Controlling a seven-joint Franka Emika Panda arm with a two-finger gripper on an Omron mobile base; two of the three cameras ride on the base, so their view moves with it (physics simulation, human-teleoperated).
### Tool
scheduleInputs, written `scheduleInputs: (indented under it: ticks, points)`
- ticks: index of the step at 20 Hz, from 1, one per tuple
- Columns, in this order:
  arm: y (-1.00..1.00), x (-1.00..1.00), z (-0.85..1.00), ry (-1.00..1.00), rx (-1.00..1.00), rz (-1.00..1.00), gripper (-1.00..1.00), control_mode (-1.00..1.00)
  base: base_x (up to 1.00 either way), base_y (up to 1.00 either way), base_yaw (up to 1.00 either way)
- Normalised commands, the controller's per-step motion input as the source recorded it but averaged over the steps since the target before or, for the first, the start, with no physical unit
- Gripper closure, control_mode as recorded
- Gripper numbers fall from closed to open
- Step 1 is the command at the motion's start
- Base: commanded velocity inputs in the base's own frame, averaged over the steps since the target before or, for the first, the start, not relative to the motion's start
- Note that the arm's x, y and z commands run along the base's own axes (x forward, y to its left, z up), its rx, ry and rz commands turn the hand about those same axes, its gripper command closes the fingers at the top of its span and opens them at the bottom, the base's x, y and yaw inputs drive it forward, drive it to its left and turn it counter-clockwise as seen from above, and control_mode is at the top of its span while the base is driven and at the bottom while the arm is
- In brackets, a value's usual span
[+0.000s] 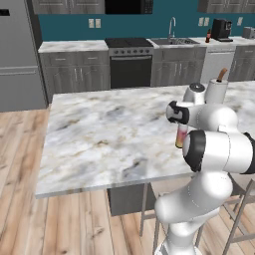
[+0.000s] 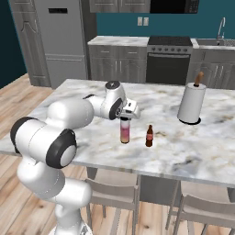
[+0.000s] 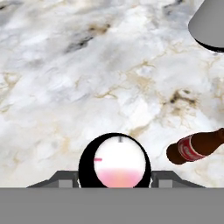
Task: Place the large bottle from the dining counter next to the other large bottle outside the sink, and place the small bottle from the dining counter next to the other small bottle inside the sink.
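The large bottle (image 2: 125, 132), clear with pink and yellow liquid and a black cap, stands upright on the marble dining counter (image 2: 82, 98). My gripper (image 2: 125, 117) comes down over its top, and its fingers press the cap from both sides, shut on it. From above, in the hand view, the bottle (image 3: 116, 164) fills the gap between the fingers. I cannot tell whether it is lifted off the counter. The small brown bottle (image 2: 149, 136) with a red label stands just right of it, also (image 3: 197, 146). In the left base view my arm hides part of the large bottle (image 1: 180, 137).
A paper towel roll (image 2: 192, 103) stands on the counter beyond the bottles. Stools (image 2: 114, 193) sit under the counter's near edge. The sink (image 1: 172, 41) is in the back counter, with a dark bottle (image 1: 208, 36) and a coffee machine (image 1: 221, 30) to its right.
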Motion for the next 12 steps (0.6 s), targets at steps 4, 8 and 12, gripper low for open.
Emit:
scheduleInputs:
  ticks: [4, 8, 12]
  points:
    - [0.0, 0.0, 0.0, 0.0, 0.0, 0.0, 1.0, -1.0, 0.0, 0.0, 0.0]
    - [0.0, 0.0, 0.0, 0.0, 0.0, 0.0, 1.0, -1.0, 0.0, 0.0, 0.0]
    - [0.0, 0.0, 0.0, 0.0, 0.0, 0.0, 1.0, -1.0, 0.0, 0.0, 0.0]
